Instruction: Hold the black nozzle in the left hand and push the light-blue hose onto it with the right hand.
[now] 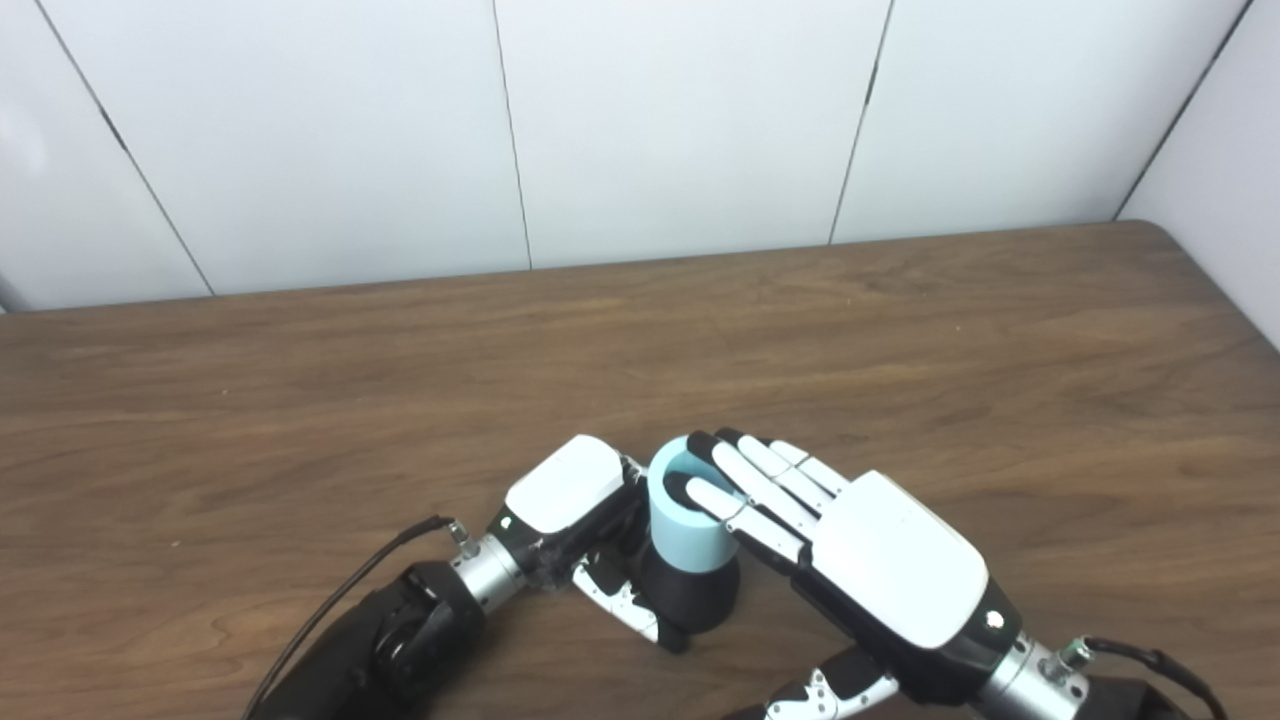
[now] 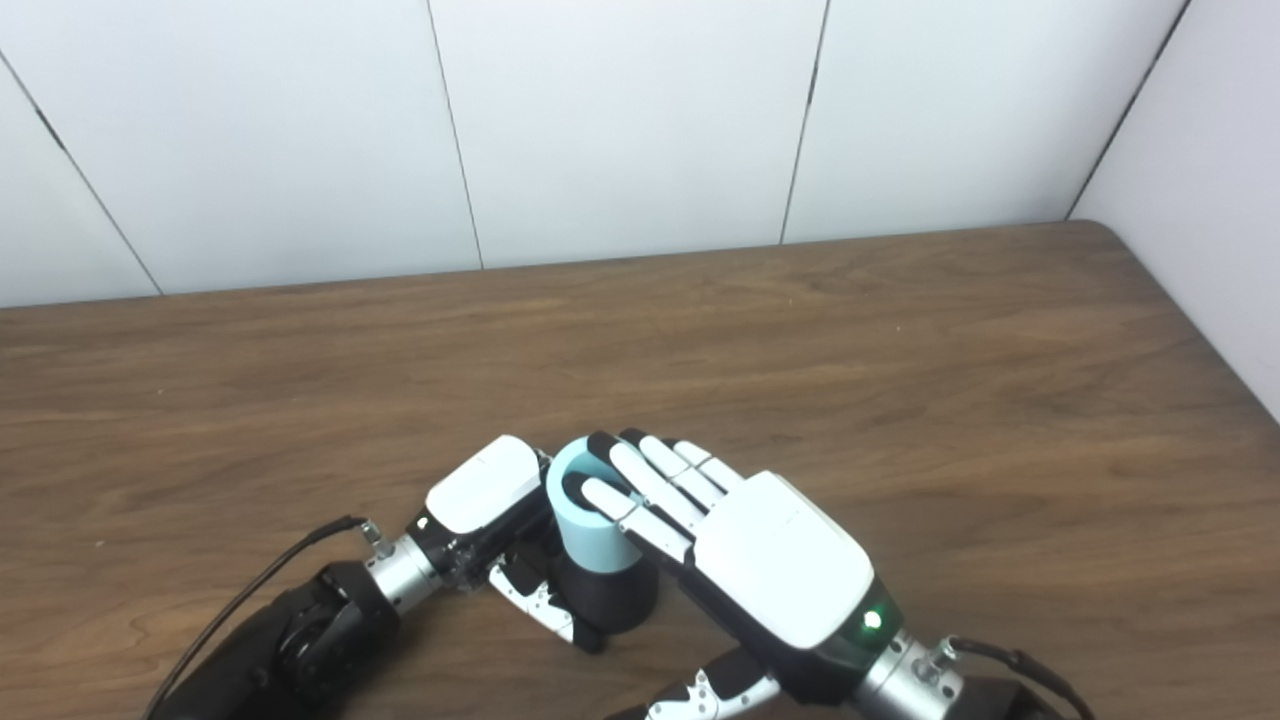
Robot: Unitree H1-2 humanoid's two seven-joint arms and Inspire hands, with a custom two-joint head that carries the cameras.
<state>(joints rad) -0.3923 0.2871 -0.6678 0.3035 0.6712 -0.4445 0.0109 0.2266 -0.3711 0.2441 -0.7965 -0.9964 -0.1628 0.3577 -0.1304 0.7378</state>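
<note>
The black nozzle stands upright on the table near the front edge. My left hand is shut around it from the left, thumb in front. The light-blue hose, a short open tube, sits upright on top of the nozzle; it also shows in the right eye view. My right hand comes in from the right with its fingers straight and flat. Its fingertips rest on the hose's top rim, and it grips nothing. The joint between hose and nozzle is in plain view at the front.
The brown wooden table stretches out behind and to both sides of the hands. White wall panels stand along its far edge and at the right. A black cable runs along my left forearm.
</note>
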